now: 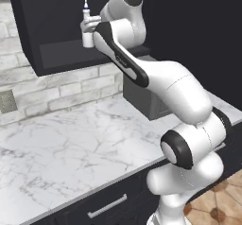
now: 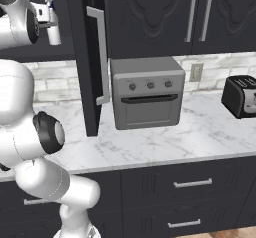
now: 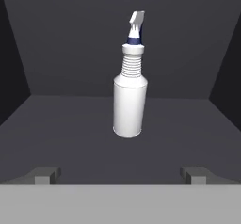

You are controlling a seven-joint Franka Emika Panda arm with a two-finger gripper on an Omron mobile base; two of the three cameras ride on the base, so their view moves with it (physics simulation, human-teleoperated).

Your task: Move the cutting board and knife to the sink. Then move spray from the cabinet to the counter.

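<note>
My end effector (image 3: 120,173) is spread wide, holding nothing. Just beyond it the small white plastic spray bottle (image 3: 129,94) stands upright on the dark wall cabinet's shelf (image 3: 70,119). I judge gripping and carrying it to the white marble surface (image 1: 71,143) remain.

Whitewashed brick backsplash wall (image 1: 56,89) with a grey outlet plate (image 1: 7,101); grey boxy toaster oven (image 2: 147,92); black toaster (image 2: 241,96) far right; wood-tile floor (image 1: 217,205).
</note>
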